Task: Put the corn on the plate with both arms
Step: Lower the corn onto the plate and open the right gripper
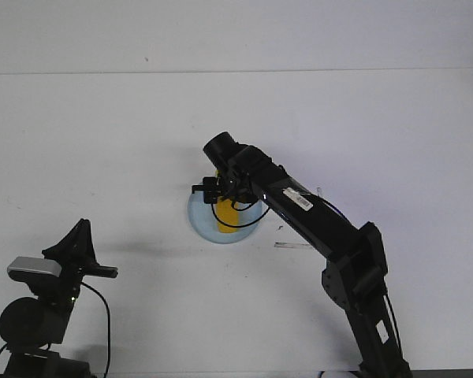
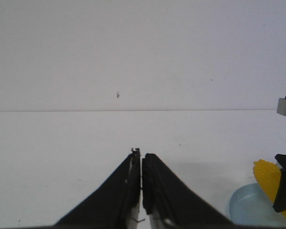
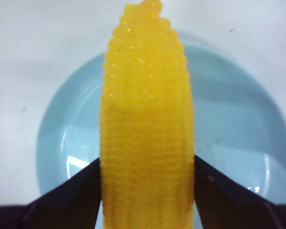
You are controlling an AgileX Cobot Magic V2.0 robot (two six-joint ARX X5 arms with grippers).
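The yellow corn (image 3: 148, 95) is gripped across its thick part by my right gripper (image 3: 147, 167), one black finger on each side. It hangs over the middle of the pale blue plate (image 3: 238, 124), tapered end pointing away from the wrist; I cannot tell whether it touches the plate. In the front view the right gripper (image 1: 227, 197) covers most of the corn (image 1: 229, 218) and part of the plate (image 1: 199, 219) at the table's centre. My left gripper (image 2: 141, 155) is shut on nothing, well apart from the plate (image 2: 250, 207) and corn (image 2: 268, 175). It sits at the near left (image 1: 80, 233).
The right arm (image 1: 323, 228) stretches from the near right corner to the plate. A small clear strip (image 1: 292, 245) lies on the white table just right of the plate. The table's far edge (image 1: 236, 72) meets a pale wall.
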